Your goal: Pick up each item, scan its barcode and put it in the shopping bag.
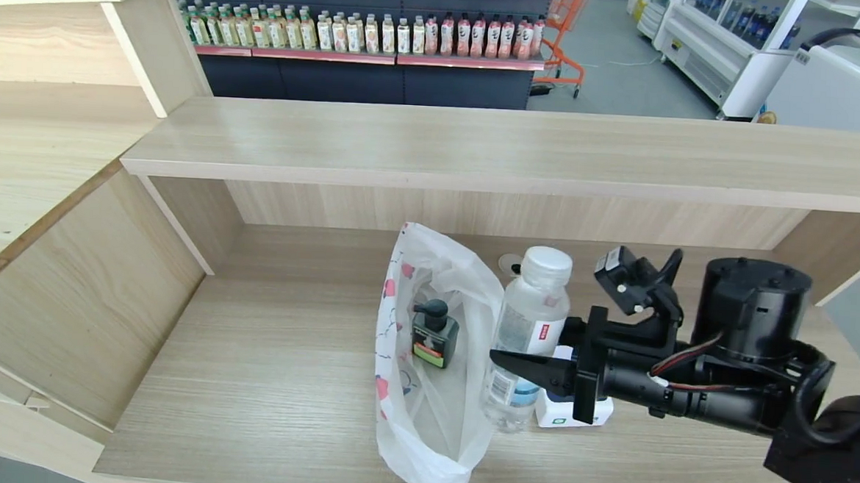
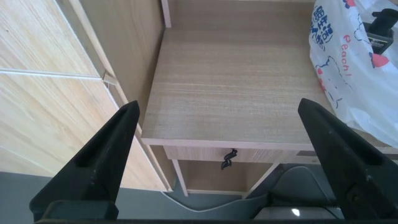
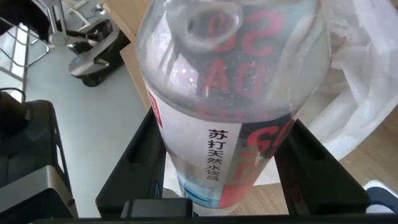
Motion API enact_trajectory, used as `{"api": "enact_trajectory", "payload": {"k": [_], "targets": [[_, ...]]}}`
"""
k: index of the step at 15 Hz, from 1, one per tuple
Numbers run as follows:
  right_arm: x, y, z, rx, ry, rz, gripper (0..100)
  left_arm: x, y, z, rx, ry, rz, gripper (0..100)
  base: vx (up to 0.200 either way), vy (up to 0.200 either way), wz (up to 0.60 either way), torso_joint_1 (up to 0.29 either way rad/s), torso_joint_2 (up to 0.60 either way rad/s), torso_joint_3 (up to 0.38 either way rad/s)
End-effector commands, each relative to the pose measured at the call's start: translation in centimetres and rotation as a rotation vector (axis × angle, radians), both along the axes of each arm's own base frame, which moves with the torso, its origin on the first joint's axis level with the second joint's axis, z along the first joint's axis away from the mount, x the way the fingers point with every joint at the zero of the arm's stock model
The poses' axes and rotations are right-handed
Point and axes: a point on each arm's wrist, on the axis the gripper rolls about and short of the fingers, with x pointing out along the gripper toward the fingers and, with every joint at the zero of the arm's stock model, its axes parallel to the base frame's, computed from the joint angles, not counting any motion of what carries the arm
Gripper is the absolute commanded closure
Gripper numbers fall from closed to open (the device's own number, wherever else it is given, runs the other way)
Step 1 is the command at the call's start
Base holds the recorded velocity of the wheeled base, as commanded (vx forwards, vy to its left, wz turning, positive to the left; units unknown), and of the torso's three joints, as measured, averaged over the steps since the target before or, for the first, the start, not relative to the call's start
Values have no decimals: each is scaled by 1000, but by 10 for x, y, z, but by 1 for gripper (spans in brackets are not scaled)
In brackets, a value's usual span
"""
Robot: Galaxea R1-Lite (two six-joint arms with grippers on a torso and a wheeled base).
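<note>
We're gripping the bottle (image 1: 533, 306) w/ the right end effector (image 1: 523, 360), clenched on its lower body. The right wrist view is showing a black finger (image 3: 146, 155) on each side of the clear plastic, by the red-and-white label. Bottle's roughly upright, white cap up, just right of the bag (image 1: 393, 387) and close against its right wall. We can't tell if its base is resting on the table (image 1: 246, 379).

Bag's lying open mid-table, white w/ pink print, mouth gaping upward. A dark pump bottle (image 1: 435, 335) is sitting upright inside, toward the far end. A white box (image 1: 575, 415) is sitting on the table just right of the bottle, partly under the arm.

We're keeping nothing in the left end effector (image 2: 219, 112): it's hanging released, fingers wide apart, by the table's near-left edge, well left of the bag.
</note>
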Motion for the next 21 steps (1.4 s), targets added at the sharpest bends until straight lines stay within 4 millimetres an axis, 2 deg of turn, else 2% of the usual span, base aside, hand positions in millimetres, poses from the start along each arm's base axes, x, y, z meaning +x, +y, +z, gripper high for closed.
{"api": "enact_trajectory", "payload": {"k": [1, 6, 16, 21], "targets": [[14, 12, -30, -53, 26, 15, 100, 0, 0, 0, 0, 0, 0, 0, 0, 0, 0, 0, 0, 0], [35, 25, -60, -50, -44, 22, 100, 0, 0, 0, 0, 0, 0, 0, 0, 0, 0, 0, 0, 0], [47, 35, -73, -11, -111, 27, 100, 0, 0, 0, 0, 0, 0, 0, 0, 0, 0, 0, 0, 0], [46, 33, -80, -14, -111, 25, 100, 0, 0, 0, 0, 0, 0, 0, 0, 0, 0, 0, 0, 0]]}}
